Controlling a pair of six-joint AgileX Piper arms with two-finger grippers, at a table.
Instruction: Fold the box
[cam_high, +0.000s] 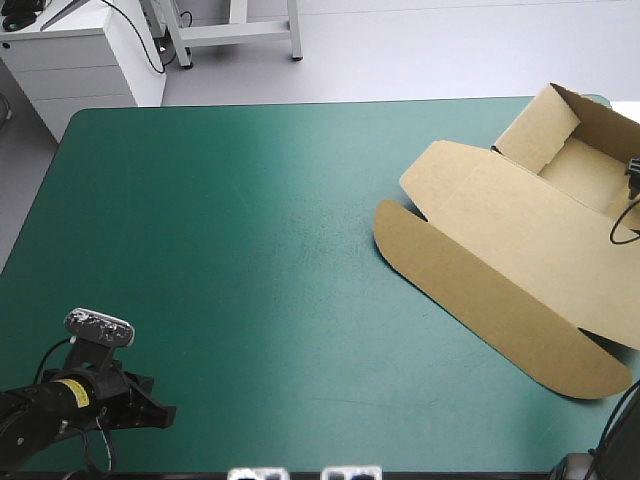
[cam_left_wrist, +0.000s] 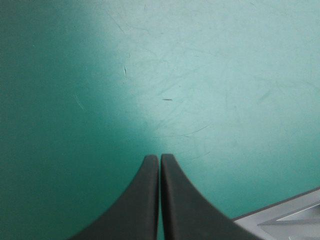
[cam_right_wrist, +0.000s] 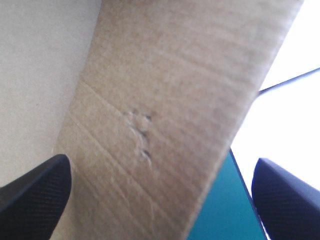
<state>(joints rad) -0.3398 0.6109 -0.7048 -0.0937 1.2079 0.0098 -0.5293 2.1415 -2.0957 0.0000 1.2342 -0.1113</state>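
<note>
My left gripper is pressed shut with nothing in it, hanging over the bare teal-green covered surface close to its near-left corner. My right gripper stands wide open, its black fingers on either side of a raised wall of the brown cut-board box, not clamped. The box sits at the surface's far right, tray walls up, lid lying flat.

Teal-green table cover, faint scratches
</note>
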